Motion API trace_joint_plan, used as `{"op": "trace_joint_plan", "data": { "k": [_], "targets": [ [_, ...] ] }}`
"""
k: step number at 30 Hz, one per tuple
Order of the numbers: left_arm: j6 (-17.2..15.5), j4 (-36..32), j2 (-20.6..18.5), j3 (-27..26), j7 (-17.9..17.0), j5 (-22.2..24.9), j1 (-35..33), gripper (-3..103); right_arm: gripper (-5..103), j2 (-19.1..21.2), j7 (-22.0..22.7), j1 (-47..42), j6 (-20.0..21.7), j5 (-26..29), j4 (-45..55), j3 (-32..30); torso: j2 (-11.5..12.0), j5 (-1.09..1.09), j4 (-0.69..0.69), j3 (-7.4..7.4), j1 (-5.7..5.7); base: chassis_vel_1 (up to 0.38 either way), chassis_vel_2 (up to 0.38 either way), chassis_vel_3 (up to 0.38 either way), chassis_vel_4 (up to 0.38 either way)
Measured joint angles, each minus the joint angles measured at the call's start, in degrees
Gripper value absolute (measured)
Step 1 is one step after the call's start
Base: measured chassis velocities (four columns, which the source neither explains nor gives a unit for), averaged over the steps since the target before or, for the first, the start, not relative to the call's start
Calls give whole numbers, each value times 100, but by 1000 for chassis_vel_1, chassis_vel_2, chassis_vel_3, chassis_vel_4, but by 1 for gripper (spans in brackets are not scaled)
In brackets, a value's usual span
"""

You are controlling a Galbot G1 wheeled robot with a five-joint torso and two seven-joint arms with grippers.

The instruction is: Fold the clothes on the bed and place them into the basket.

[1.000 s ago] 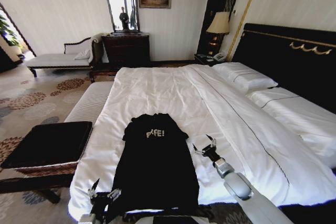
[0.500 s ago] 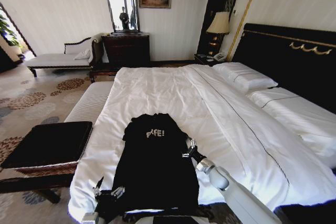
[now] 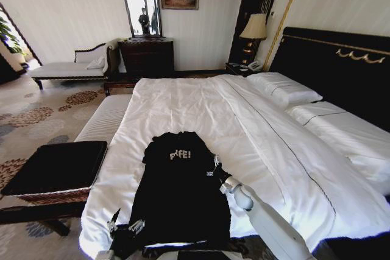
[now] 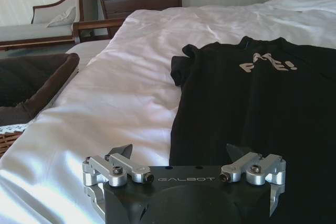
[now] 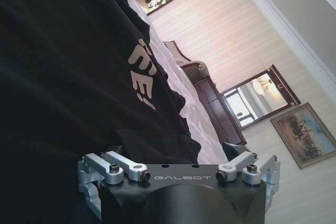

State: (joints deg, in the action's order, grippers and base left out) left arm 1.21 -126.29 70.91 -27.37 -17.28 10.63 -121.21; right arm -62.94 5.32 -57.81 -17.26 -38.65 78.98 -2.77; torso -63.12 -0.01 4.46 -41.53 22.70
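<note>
While the T-shirt [image 3: 180, 196] lay flat, chest up, on the near part of the bed [image 3: 201, 108], both arms were working at its edges. L gripper [image 3: 122, 226] sat at the hem corner nearest the robot; in the left wrist view its fingers [image 4: 122, 153] stood spread apart, nothing between them, cloth just ahead. R gripper [image 3: 212, 167] was at the shirt's right side by the sleeve; in the right wrist view its jaws were likewise spread, with black fabric filling the gap ahead, not clamped as far as I could tell. Basket [image 3: 55, 172] stood on the bench off the bed's left side, well apart from the shirt, nothing in it that I could see.

Risks (judgement):
- R jaws may catch duvet along w/ shirt, as the cloth lies flush on soft bedding; fold would drag the cover.
- L side may pinch one layer only, so the hem peels open when lifted.
- Uneven grip heights btw. arms could skew the fold.

Writing: white chest lettering partly creased, reads approx. "F?FE!" in head view; middle letters not legible. "GALBOT" printed on both gripper bodies in wrist views.
</note>
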Motion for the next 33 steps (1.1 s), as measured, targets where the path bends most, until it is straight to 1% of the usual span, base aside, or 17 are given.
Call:
{"op": "trace_joint_plan", "data": {
  "k": [2,3,6,7,8,9,12,14,17,18,21,23,25,27,30,33],
  "targets": [
    [7,-11,10,-25,-9,32,-26,100,93,-30,28,40,0,-8,-73,50,0,0,0,0,0,0,0,0,0],
    [7,-11,10,-25,-9,32,-26,100,93,-30,28,40,0,-8,-73,50,0,0,0,0,0,0,0,0,0],
    [11,-31,6,-66,-19,106,-38,100,77,-36,91,64,-3,-28,-116,88,0,1,0,0,0,0,0,0,0],
    [12,-37,3,-73,-20,128,-37,100,77,-37,124,67,-4,-27,-120,98,0,1,0,0,0,0,0,0,0],
    [12,-40,2,-76,-21,142,-35,100,72,-37,146,72,-4,-25,-123,103,0,1,0,0,0,0,0,0,0],
    [12,-40,2,-76,-21,142,-35,100,72,-37,146,72,-4,-25,-123,103,0,1,0,0,0,0,0,0,0],
    [-9,-42,12,-63,-24,162,-13,100,56,-31,239,82,-7,-17,-132,151,0,0,0,0,0,0,0,0,0],
    [-22,-41,16,-54,-25,164,-12,100,56,-31,274,85,-8,-10,-138,167,0,0,0,0,0,0,0,0,0],
    [-48,-21,32,-21,-26,168,-12,100,39,-29,346,90,-7,33,-161,240,0,1,0,0,0,0,0,0,0],
    [-48,-21,32,-21,-26,168,-12,100,39,-29,346,90,-7,33,-161,240,0,1,0,0,0,0,0,0,0],
    [-72,-4,26,-19,-36,208,-12,100,23,-20,368,74,-7,62,-177,246,0,1,0,0,0,0,0,0,0],
    [-103,-6,18,-20,-53,289,-14,100,23,-9,372,66,-8,66,-179,245,0,0,0,0,0,0,0,0,0],
    [-138,-12,-6,-37,-86,456,-9,100,13,11,400,55,-28,64,-187,238,0,1,1,0,0,0,0,0,0],
    [-137,-10,-12,-62,-98,483,8,100,2,5,502,55,-39,58,-206,235,0,0,1,0,0,0,0,0,0],
    [-182,7,-9,-67,-105,439,19,100,1,-29,616,62,-40,76,-234,245,0,1,0,0,0,0,0,0,0],
    [-199,29,14,-59,-113,370,27,100,0,-45,637,79,-40,107,-248,255,0,0,1,0,0,0,0,0,0]
  ]
}}
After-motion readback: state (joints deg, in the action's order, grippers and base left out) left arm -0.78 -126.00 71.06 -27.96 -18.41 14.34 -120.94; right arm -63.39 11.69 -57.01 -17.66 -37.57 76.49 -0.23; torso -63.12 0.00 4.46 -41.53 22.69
